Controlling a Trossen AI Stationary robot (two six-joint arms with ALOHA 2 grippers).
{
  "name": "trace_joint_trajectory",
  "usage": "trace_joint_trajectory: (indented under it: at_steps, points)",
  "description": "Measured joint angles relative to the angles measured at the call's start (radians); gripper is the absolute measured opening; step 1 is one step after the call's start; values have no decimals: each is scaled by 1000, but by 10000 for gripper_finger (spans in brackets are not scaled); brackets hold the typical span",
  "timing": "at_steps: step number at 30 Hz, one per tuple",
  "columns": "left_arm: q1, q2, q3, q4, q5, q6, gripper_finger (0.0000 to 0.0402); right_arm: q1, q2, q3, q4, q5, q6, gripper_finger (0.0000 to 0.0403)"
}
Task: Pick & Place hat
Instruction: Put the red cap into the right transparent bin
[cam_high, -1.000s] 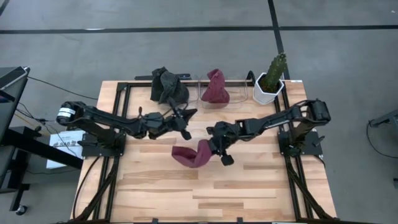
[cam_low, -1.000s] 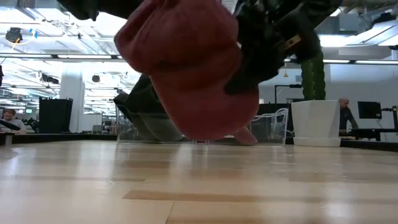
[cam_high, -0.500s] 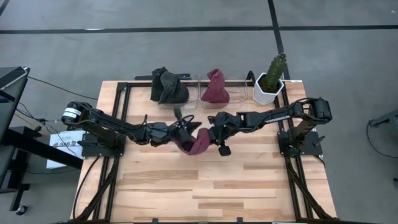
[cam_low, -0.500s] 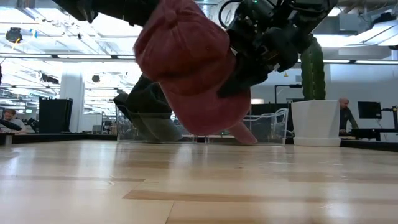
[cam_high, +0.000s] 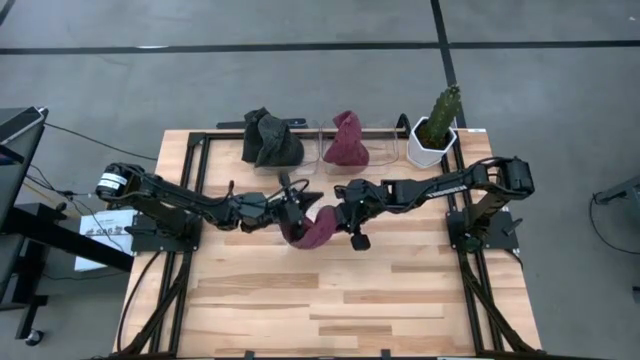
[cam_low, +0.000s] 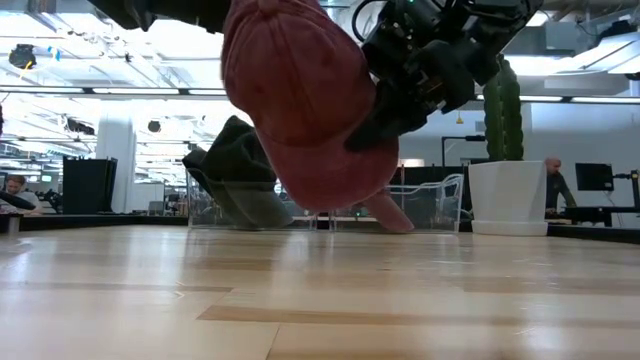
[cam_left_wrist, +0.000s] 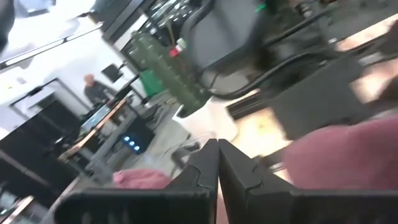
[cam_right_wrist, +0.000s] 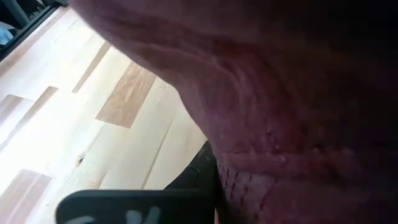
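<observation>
A maroon hat (cam_high: 312, 232) hangs over the table's middle, clear of the wood in the low view (cam_low: 300, 110). My right gripper (cam_high: 342, 222) reaches in from the right, slanting down, and is shut on the hat's right side. My left gripper (cam_high: 300, 212) comes in level from the left, its fingers shut (cam_left_wrist: 217, 163), right beside the hat's left side (cam_left_wrist: 348, 155). My left gripper lies with its shut fingers at the hat's left side; whether they touch the cloth I cannot tell. My right gripper pinches the hat's cloth at its right side (cam_right_wrist: 242, 180), slanting down from the table's right. The hat hides the place of contact. It hangs slack, clear of the table.
Along the far edge stand clear bins holding a dark hat (cam_high: 268, 140) and another maroon hat (cam_high: 345, 140). A cactus in a white pot (cam_high: 435, 135) stands at the far right. Bare wood (cam_high: 330, 300) lies toward the near edge.
My right gripper has carried the hat toward the far edge, still shut on it and clear of the table. My left gripper, shut throughout, has moved toward the near edge and the right, up to the hat's left side. My right gripper has kept almost still in the last half second.
</observation>
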Motion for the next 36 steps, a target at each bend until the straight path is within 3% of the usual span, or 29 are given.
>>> trace_joint_trajectory:
  at_steps: [13, 20, 27, 30, 32, 36]
  points:
    - [92, -1, 0, -3, -7, 20, 6, 12, 0, 0, -4, -2, -8, 3]
    - [139, -14, 0, -23, -208, 112, 6, 19, -1, 0, -43, 0, -7, 3]
    - [91, -140, 0, -290, -227, 35, 6, 25, -1, 0, -77, 27, 8, 5]
    - [55, -239, 0, -419, -188, -64, 6, 26, -1, 0, -91, 28, 7, 3]
    - [32, -314, 0, -528, -110, -154, 6, 26, -1, 0, -93, 28, 2, 3]
    - [25, -456, 0, -727, 151, -357, 6, 26, -1, 0, -96, 24, 1, 4]
